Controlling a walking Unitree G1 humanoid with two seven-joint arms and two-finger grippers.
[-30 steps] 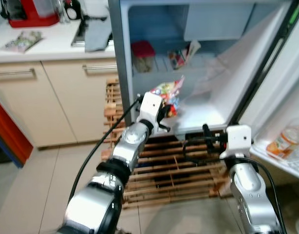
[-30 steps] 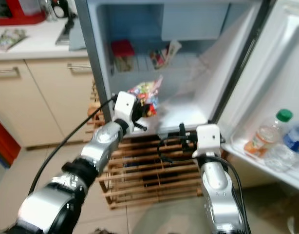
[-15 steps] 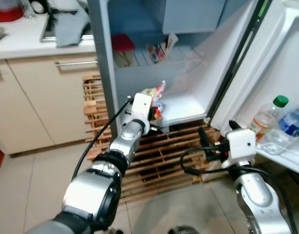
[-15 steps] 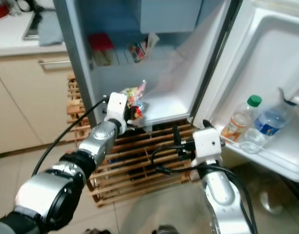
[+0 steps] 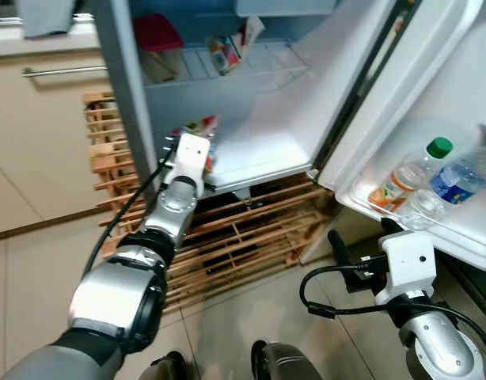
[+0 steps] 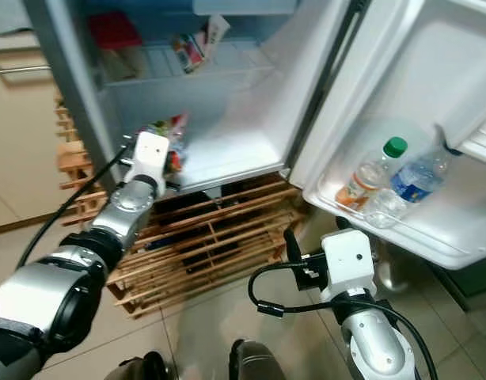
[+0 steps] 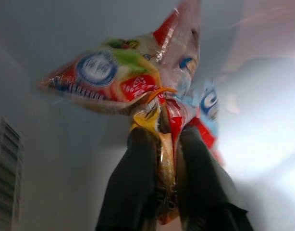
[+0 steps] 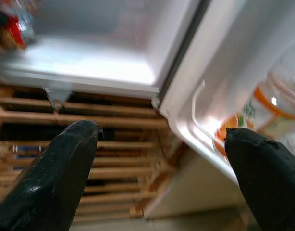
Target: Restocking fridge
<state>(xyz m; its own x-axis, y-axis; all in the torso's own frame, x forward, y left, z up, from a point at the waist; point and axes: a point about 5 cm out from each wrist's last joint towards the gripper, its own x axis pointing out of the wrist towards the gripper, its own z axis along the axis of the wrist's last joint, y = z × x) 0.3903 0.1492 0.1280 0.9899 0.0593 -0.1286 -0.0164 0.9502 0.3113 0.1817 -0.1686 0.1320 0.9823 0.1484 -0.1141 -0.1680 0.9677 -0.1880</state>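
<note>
Camera has swung right and down; whole scene shifted left. Left gripper (image 7: 162,139), fingers clamped on the snack bag (image 7: 138,82), has reached further in, bag now over the fridge floor (image 5: 259,150). Right gripper (image 8: 157,159), fingers spread, has moved away from the fridge, below the door shelf (image 5: 465,245) holding 2 bottles (image 5: 409,178).

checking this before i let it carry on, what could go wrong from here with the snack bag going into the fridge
1. The left gripper pinches the snack bag by one crinkled corner, so it may slip out before it is set down.
2. The bag hangs near the front lip of the fridge floor; released here, it could tip out onto the wooden rack.
3. The right gripper hangs open close to the door shelf holding bottles; a swing might knock them.
</note>
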